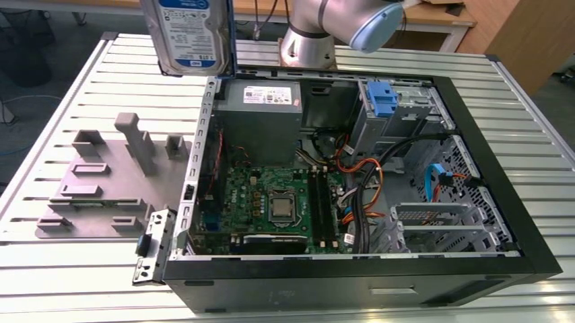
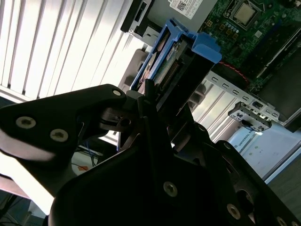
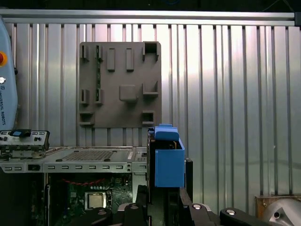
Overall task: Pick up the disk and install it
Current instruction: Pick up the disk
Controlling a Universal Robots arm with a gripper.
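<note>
The disk hangs upright in the air at the top of the exterior view, its blue-and-white label facing the camera, above the table beside the open case's far corner on the exterior view's left. In the second wrist view my gripper is shut on the disk, its black fingers clamping the end nearest the wrist. Blue rails run along the disk's sides. In the first wrist view the disk's blue end sticks out edge-on from the gripper.
An open computer case lies on the slatted table, with a motherboard, a grey power supply and a bare blue bracket in the drive bay. A grey fixture plate lies beside it. The arm's base stands behind.
</note>
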